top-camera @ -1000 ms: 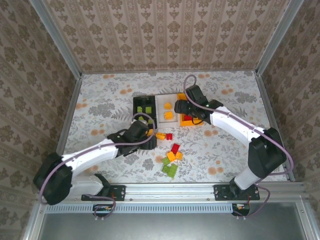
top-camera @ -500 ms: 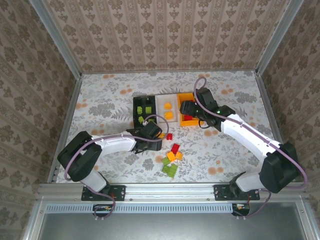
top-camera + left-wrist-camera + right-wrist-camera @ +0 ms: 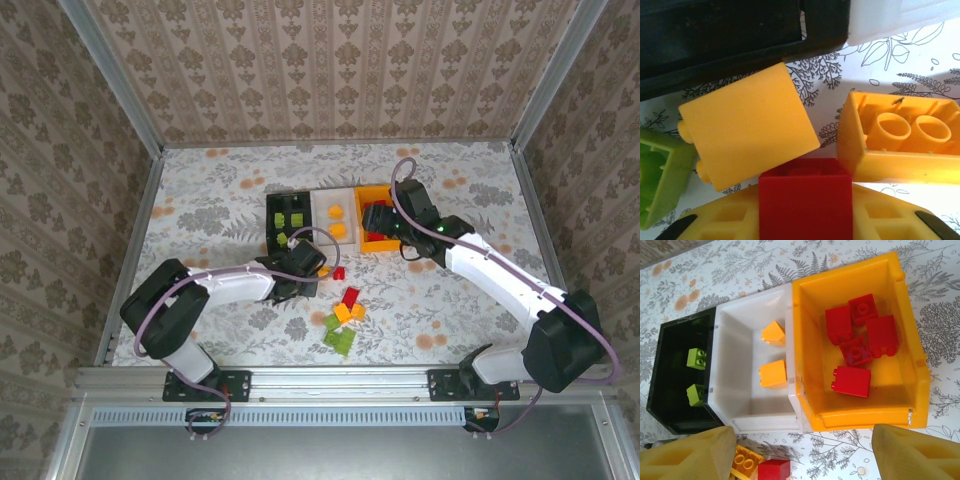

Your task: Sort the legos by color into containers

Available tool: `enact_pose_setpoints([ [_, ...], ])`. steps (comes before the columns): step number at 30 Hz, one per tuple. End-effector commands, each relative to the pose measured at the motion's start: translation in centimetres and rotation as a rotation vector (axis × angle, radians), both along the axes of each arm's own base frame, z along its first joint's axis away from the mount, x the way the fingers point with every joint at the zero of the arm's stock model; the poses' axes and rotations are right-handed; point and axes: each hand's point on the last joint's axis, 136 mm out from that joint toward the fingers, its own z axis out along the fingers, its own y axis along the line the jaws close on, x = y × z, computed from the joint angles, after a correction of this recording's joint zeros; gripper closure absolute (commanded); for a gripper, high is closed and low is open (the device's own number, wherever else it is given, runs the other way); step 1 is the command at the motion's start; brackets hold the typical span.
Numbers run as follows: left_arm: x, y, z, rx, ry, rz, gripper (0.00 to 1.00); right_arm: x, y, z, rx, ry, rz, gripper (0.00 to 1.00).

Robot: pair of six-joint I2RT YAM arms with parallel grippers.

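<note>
The black bin, white bin and orange bin stand joined in a row. At least three green bricks lie in the black one, two orange-yellow bricks in the white one, and several red bricks in the orange one. My right gripper hangs open and empty over the orange bin. My left gripper sits low by the black bin's front, shut on a red brick. Around it lie a yellow brick, an upturned yellow brick and a green brick.
A loose red brick lies on the flowered tabletop. Nearer the front sits a cluster: a red brick, two orange-yellow ones and three green ones. Metal rails and papered walls enclose the table.
The left arm has moved its elbow inward while its gripper slid a little right along the black bin's front. The right gripper moved a little up and to the right.
</note>
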Motion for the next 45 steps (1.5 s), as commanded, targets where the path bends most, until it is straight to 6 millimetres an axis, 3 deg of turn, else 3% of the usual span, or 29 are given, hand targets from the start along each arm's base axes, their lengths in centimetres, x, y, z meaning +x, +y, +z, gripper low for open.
enact_pose_setpoints([
  [1, -1.0, -0.1, 0.8, -0.010, -0.002, -0.015, 0.68, -0.1, -0.5, 0.3, -0.001, -0.017, -0.008, 0.27],
  [5, -2.7, -0.5, 2.7, -0.031, -0.014, -0.046, 0.70, -0.5, -0.9, -0.4, 0.005, -0.004, -0.024, 0.27],
  [8, -3.7, -2.1, 5.0, -0.057, -0.036, -0.106, 0.70, -1.0, -1.5, -1.0, 0.008, 0.003, -0.044, 0.27],
  [13, -3.1, -5.7, 8.9, -0.145, -0.081, -0.181, 0.71, -2.2, -3.7, -2.1, -0.004, 0.017, -0.109, 0.27],
  [18, 0.5, -10.3, 12.5, -0.256, -0.149, -0.236, 0.71, -3.6, -6.0, -3.1, -0.015, 0.032, -0.169, 0.27],
  [27, 8.4, -16.9, 16.0, -0.441, -0.236, -0.268, 0.71, -4.8, -7.9, -3.0, -0.012, 0.032, -0.211, 0.27],
  [31, 10.9, -18.9, 16.1, -0.475, -0.241, -0.268, 0.70, -5.0, -8.3, -3.0, -0.010, 0.030, -0.223, 0.27],
  [34, 12.3, -19.9, 14.9, -0.480, -0.210, -0.256, 0.70, -5.1, -8.5, -3.0, -0.006, 0.029, -0.227, 0.27],
  [39, 14.1, -20.1, 13.9, -0.479, -0.192, -0.222, 0.45, -5.2, -8.5, -2.8, 0.003, 0.026, -0.218, 0.27],
  [42, 14.4, -20.0, 14.6, -0.498, -0.199, -0.215, 0.27, -5.2, -8.3, -2.7, 0.007, 0.025, -0.212, 0.26],
  [45, 14.0, -19.7, 15.8, -0.521, -0.211, -0.211, 0.16, -5.1, -8.0, -2.7, 0.013, 0.029, -0.193, 0.26],
])
